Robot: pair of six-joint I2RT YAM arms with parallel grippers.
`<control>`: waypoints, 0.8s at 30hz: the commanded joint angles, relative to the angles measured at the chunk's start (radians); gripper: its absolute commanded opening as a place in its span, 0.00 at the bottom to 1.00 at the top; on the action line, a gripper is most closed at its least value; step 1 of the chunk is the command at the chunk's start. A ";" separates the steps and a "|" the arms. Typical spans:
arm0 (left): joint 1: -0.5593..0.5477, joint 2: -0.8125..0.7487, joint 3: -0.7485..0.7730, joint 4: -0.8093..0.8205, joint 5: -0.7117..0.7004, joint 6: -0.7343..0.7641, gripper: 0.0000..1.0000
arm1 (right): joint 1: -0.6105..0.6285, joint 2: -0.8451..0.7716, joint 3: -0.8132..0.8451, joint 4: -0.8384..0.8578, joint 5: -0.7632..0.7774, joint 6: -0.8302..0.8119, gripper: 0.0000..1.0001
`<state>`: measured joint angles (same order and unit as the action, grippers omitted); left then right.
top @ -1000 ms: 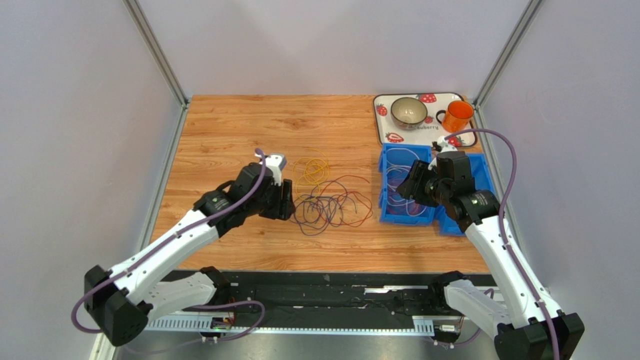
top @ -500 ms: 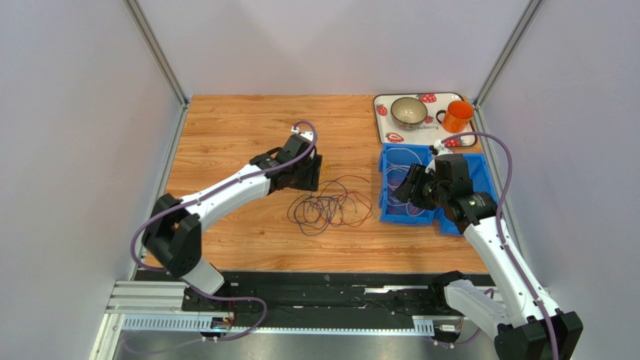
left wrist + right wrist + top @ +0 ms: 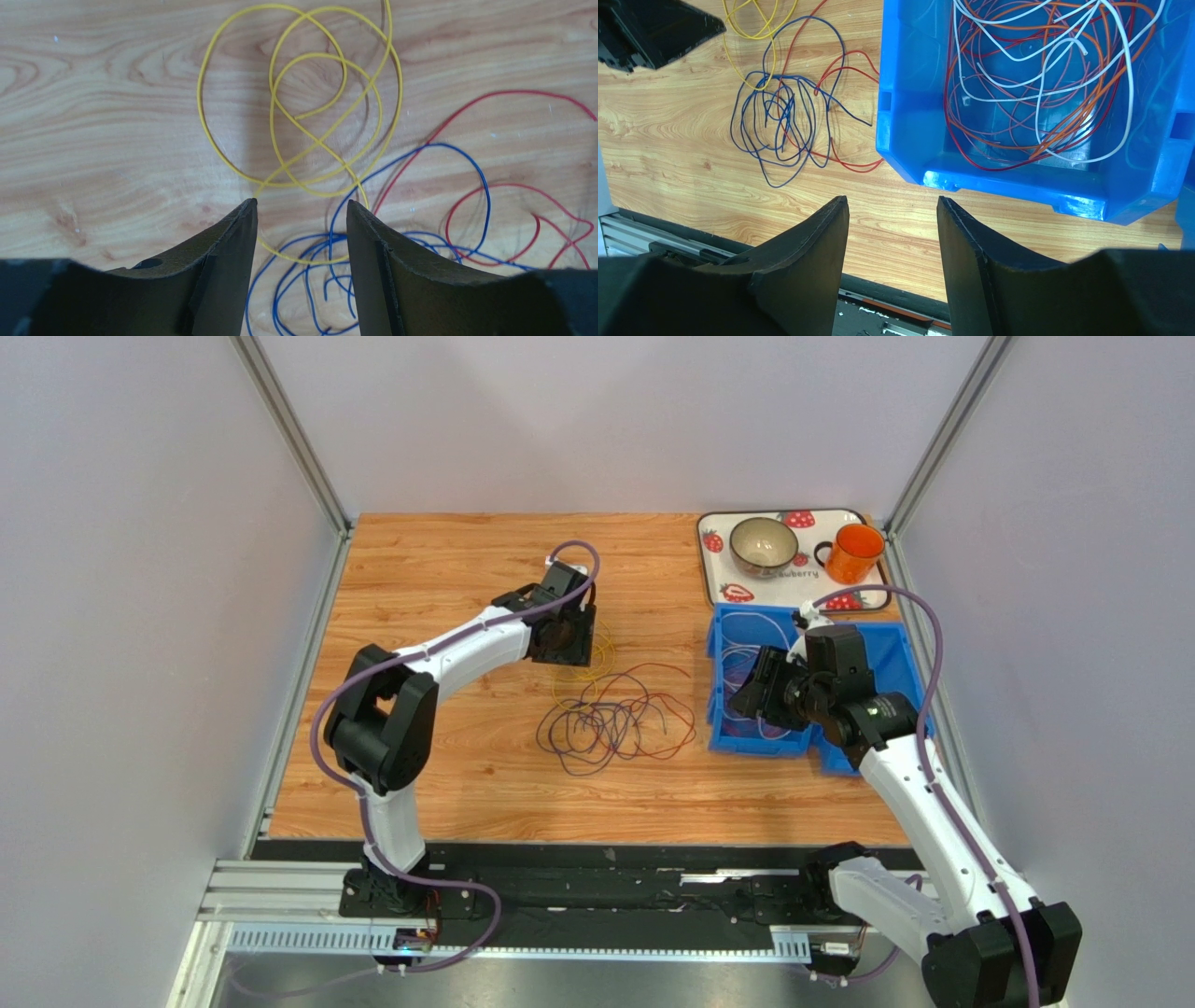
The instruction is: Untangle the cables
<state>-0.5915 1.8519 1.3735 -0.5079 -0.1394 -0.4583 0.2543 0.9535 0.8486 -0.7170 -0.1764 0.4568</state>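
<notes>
1. Hovering just above the yellow cable (image 3: 317,143) near the middle of the wooden table (image 3: 449,588), the left gripper (image 3: 302,206) has its jaws apart and nothing between them. One yellow strand runs on the wood below the gap.
2. The yellow loops lie mostly apart from the blue and red tangle (image 3: 615,724), which sits nearer and slightly right. Only their near strands cross.
3. I judge the step in hand to be singling out the yellow cable. The next move calls for lowering onto one yellow strand only, pinching it clear of the blue, then drawing it away from the tangle.
4. The right gripper (image 3: 892,203) hangs released over the near edge of the blue bin (image 3: 899,105), grasping nothing.
5. That bin holds white and orange cables (image 3: 1046,84), loosely looped together.
6. Beyond it, a tray (image 3: 730,574) carries a bowl (image 3: 763,545) and an orange mug (image 3: 853,552).
</notes>
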 commanded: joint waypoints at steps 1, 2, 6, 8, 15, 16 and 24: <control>0.013 0.053 0.071 -0.001 0.012 0.032 0.57 | 0.000 0.013 0.000 0.051 -0.020 -0.023 0.53; 0.015 0.062 0.082 -0.003 0.015 0.032 0.56 | 0.000 0.016 0.000 0.054 -0.020 -0.026 0.53; 0.015 0.096 0.093 -0.004 0.009 0.027 0.53 | 0.000 0.024 -0.005 0.059 -0.026 -0.030 0.53; 0.016 0.101 0.096 -0.009 0.004 0.027 0.50 | 0.000 0.024 -0.005 0.057 -0.026 -0.032 0.52; 0.018 0.073 0.065 -0.014 -0.022 0.032 0.50 | 0.000 0.016 -0.008 0.051 -0.028 -0.033 0.52; 0.019 0.066 0.046 -0.012 -0.022 0.032 0.52 | 0.000 0.014 -0.009 0.051 -0.029 -0.035 0.53; 0.036 -0.013 -0.050 0.029 -0.032 0.059 0.59 | 0.000 0.024 -0.011 0.063 -0.041 -0.023 0.53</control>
<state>-0.5720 1.9217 1.3453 -0.5064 -0.1535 -0.4282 0.2546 0.9802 0.8352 -0.6949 -0.1993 0.4400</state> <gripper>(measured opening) 0.589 0.527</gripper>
